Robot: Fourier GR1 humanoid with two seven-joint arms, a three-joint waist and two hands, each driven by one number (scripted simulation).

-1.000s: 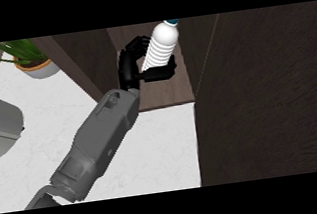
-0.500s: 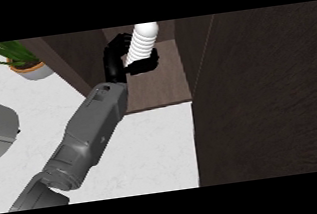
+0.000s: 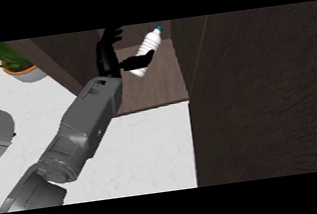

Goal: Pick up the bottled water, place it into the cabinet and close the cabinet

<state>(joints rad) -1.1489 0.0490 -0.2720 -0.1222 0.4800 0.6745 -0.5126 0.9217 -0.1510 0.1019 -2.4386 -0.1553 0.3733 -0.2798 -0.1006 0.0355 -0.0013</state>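
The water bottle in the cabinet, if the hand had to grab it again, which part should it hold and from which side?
Probably the ribbed middle of the water bottle, approached from the view's left, where the hand already is. The bottle leans with its cap toward the upper right, and the cabinet wall closes off its right side.

Bottled water [image 3: 151,48] tilted on the cabinet shelf [image 3: 160,86], just right of the hand [image 3: 110,55], thumb touching its lower part. Cabinet door [image 3: 272,94] to the right of the shelf. Potted plant [image 3: 18,67] on the table [image 3: 145,151], well left of the bottle.
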